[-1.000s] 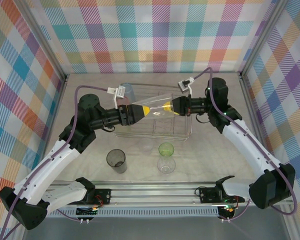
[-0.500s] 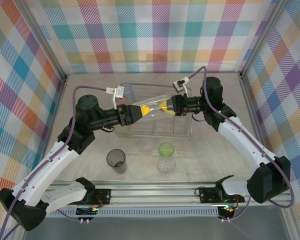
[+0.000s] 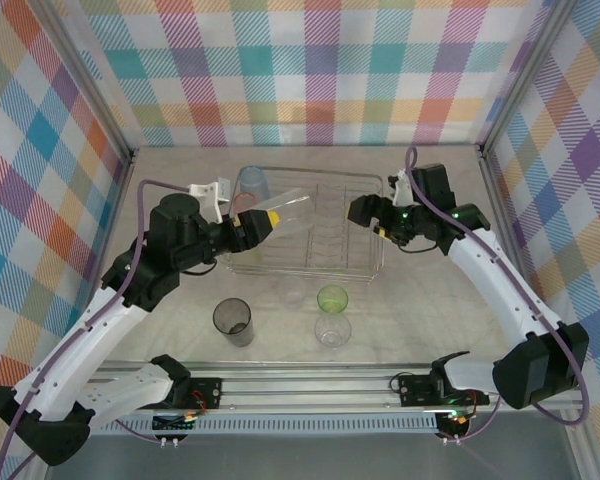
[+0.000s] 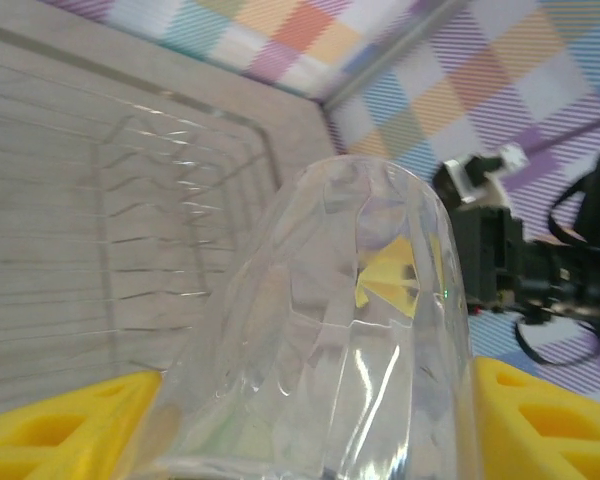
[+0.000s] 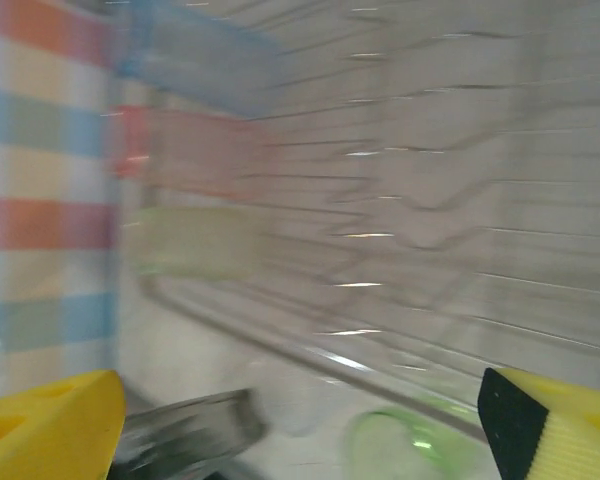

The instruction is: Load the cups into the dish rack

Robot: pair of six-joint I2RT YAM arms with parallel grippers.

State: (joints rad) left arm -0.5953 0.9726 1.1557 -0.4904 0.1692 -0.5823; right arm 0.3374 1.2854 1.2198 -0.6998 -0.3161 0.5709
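My left gripper (image 3: 268,218) is shut on a clear cup (image 3: 291,207), held sideways above the left part of the dish rack (image 3: 310,274). In the left wrist view the clear cup (image 4: 350,330) sits between the yellow fingers (image 4: 60,420), with the rack (image 4: 180,200) beyond it. My right gripper (image 3: 359,210) hangs open over the rack's right end, apart from the cup. A blue cup (image 3: 252,182) stands in the rack's back left corner. In the right wrist view, blue (image 5: 195,65), pink (image 5: 180,150) and yellow-green (image 5: 195,240) cups line the rack's end.
In front of the rack on the table stand a smoky grey cup (image 3: 232,320), a clear cup (image 3: 292,290), a green cup (image 3: 331,298) and another clear cup (image 3: 332,329). Metal frame rails and checked walls close in the sides and back.
My right gripper has let go of the clear cup and drawn back to the right. My left gripper has pulled the cup to the left and tilted it.
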